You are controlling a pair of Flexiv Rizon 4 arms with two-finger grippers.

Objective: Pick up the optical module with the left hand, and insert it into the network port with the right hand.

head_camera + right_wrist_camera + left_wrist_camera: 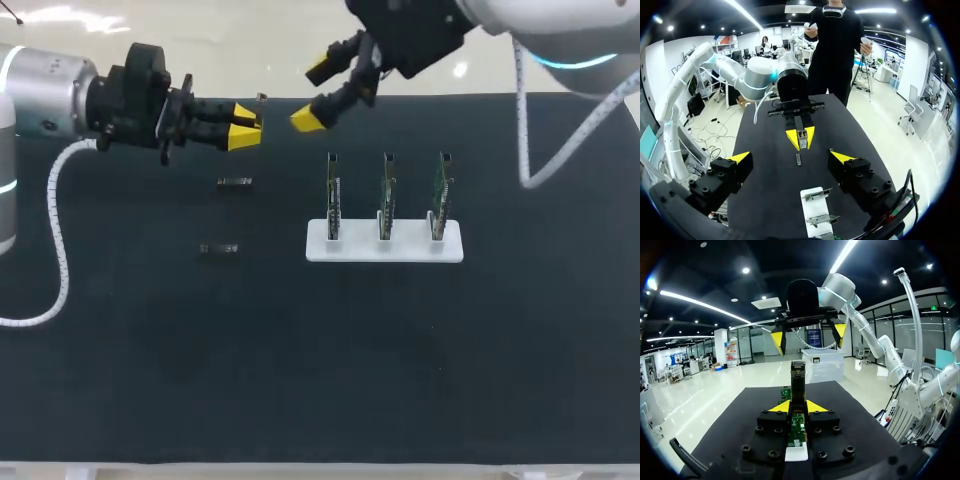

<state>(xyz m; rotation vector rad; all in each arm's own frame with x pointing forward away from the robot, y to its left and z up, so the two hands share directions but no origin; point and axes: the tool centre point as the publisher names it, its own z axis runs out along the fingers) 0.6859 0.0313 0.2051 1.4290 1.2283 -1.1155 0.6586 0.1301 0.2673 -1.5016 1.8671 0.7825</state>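
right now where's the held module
The module is clamped in the left gripper, upper left in the head view, facing the open right gripper.

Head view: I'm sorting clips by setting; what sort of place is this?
Likely an electronics assembly bench: black table, white rack holding three upright circuit boards, optical module held in the left gripper.

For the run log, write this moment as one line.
left gripper: shut on optical module | right gripper: open, facing it, apart | other modules: two on table
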